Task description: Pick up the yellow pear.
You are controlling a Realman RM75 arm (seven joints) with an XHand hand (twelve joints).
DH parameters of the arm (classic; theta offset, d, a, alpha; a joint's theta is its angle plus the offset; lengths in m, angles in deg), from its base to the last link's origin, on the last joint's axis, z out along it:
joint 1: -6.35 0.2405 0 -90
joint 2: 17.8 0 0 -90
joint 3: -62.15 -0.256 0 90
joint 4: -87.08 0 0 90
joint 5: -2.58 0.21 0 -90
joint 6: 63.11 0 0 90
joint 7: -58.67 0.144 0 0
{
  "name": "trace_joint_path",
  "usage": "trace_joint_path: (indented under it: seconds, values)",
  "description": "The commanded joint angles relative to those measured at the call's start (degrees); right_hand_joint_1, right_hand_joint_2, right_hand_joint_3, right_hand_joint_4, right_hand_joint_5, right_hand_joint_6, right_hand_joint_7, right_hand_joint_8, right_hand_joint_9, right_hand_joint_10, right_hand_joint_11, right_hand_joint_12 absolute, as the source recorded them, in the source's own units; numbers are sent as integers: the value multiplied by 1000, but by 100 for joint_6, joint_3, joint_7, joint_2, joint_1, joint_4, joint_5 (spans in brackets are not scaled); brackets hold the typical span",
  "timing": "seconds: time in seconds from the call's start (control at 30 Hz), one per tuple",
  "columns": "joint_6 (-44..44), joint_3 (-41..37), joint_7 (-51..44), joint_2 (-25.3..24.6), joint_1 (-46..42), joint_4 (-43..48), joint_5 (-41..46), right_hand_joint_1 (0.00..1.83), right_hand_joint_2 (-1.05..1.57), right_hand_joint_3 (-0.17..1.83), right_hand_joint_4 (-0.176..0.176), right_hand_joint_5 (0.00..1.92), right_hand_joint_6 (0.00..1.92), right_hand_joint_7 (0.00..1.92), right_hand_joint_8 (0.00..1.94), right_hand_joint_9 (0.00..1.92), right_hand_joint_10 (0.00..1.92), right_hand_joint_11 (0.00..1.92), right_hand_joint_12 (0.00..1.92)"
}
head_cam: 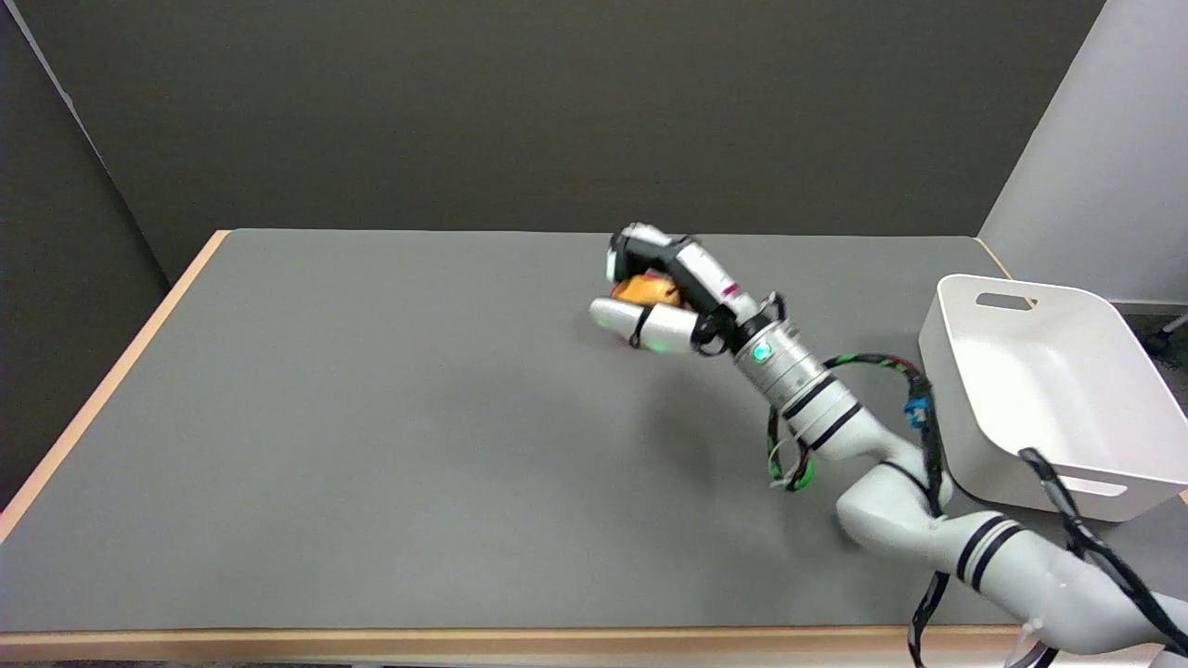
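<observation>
The yellow pear (647, 289) shows as a yellow-orange patch between the fingers of my right hand (654, 295), right of the table's middle and toward the far side. My hand is wrapped around it: black-and-white fingers curl over its top and far side, and a white finger lies under its near side. Most of the fruit is hidden by the fingers. I cannot tell whether it rests on the table or hangs above it. My right arm reaches in from the lower right.
A white plastic bin (1049, 390) with handle slots stands at the table's right edge, close beside my forearm. The grey table (371, 417) has a wooden rim; dark walls stand behind and to the left.
</observation>
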Motion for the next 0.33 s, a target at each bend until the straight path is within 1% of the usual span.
trace_joint_path:
  seconds: [0.03, 0.07, 0.1, 0.17, 0.33]
  values:
    - [-382, -1883, -1910, 745, -430, 1651, 1, 1206, 1419, 115, -176, 385, 1912, 295, 1941, 341, 1921, -1, 1921]
    - [-469, -2094, -2085, 776, -483, 1725, 1, 1202, 1427, 97, -176, 467, 1900, 226, 1941, 343, 1921, -1, 1921]
    - [-546, -2246, -2187, 797, -517, 1785, 1, 1201, 1429, 93, -176, 485, 1898, 209, 1941, 343, 1921, -1, 1921]
    - [-861, -2656, -2369, 881, -603, 1882, -21, 1202, 1429, 94, -176, 485, 1898, 211, 1941, 344, 1921, -1, 1921]
    - [-1330, -3348, -2719, 1050, -747, 1918, -8, 1205, 1422, 104, -176, 486, 1900, 217, 1941, 346, 1921, -1, 1921]
